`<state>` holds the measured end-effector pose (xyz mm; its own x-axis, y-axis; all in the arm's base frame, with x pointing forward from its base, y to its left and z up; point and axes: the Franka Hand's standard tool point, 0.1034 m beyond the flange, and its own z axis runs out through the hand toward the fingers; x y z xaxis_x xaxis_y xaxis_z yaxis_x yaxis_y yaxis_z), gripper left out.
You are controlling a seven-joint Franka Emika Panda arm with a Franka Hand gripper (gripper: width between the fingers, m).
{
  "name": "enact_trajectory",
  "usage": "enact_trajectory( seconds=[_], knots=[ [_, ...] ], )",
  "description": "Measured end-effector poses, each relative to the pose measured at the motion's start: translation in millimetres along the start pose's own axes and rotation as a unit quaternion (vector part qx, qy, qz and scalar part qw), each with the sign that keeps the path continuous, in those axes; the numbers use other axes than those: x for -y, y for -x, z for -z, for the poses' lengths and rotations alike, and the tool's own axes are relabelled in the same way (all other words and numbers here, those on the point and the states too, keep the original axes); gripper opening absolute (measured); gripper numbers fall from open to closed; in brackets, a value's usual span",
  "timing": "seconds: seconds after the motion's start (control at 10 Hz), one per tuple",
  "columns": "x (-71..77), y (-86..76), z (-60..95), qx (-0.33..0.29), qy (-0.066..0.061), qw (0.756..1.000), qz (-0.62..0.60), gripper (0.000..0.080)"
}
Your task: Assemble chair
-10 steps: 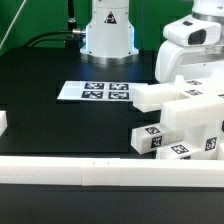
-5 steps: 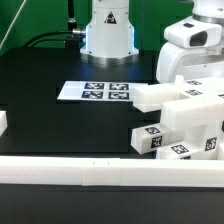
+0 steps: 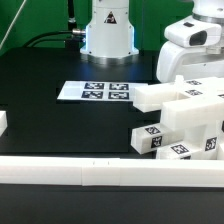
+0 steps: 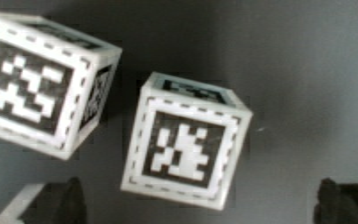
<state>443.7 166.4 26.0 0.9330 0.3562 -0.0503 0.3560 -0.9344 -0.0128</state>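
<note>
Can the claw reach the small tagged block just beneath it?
Probably yes: the gripper is open, and the block lines up between its jaws with nothing over it; a second block sits close beside.

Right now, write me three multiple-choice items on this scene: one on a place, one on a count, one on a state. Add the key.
1. In the exterior view, where does the marker board lie relative to the heap of chair parts?
A. on that view's left of it
B. on top of it
C. on that view's right of it

2. How many tagged blocks does the wrist view show?
A. one
B. two
C. four

3. How does the gripper stand?
A. shut on a block
B. open, holding nothing
C. shut and empty

Key:
1 A: the board lies flat on the black table, apart from the heap.
2 B: a second block shows beside the first.
3 B: its fingertips stand far apart and touch neither block.
</note>
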Motion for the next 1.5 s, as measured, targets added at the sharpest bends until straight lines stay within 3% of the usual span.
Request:
enact_trajectory(
  seconds=[1.3, 1.5],
  knots=[
    [-9.8, 8.9, -6.5, 0.009, 0.0, 1.0, -0.004, 0.0649],
    [-9.7, 8.6, -6.3, 0.009, 0.0, 1.0, -0.004, 0.0369]
  ],
)
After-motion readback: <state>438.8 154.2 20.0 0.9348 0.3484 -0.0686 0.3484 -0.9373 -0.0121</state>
